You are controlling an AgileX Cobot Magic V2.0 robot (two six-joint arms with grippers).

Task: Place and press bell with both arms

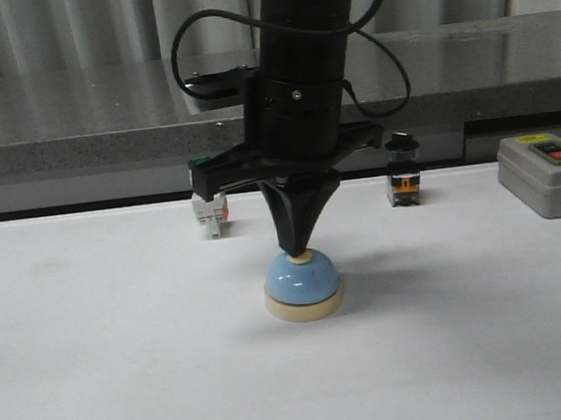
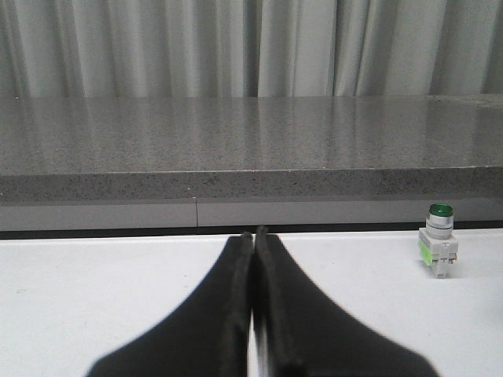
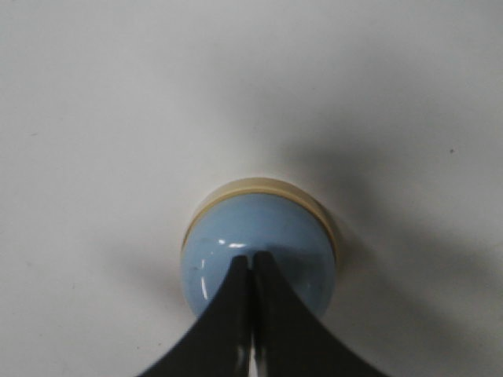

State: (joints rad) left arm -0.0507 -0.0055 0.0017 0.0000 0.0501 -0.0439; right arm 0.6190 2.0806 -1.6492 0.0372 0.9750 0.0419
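Your bell [image 1: 303,286] is a small light-blue dome, glossy enough to carry little highlights, seated on a cream round base with a cream button at its crown; it stands upright on the white desk [image 1: 97,370], button straight up, directly beneath the right fingers [image 1: 296,249]. Those fingers are pinched together with nothing between them, tapering to a single point that meets the button from above. In the right wrist view you see the same closed tips [image 3: 251,258] laid over the top of the dome [image 3: 259,243], hiding the button. The right arm [image 1: 301,67] drops almost vertically onto it, cables looping off both sides. Your left fingers [image 2: 253,236] are likewise pressed shut on nothing, held level well above the desk and pointing at the grey ledge [image 2: 251,149]; a green-capped switch [image 2: 438,250] stands well off to one side of them, and the bell is out of their view.
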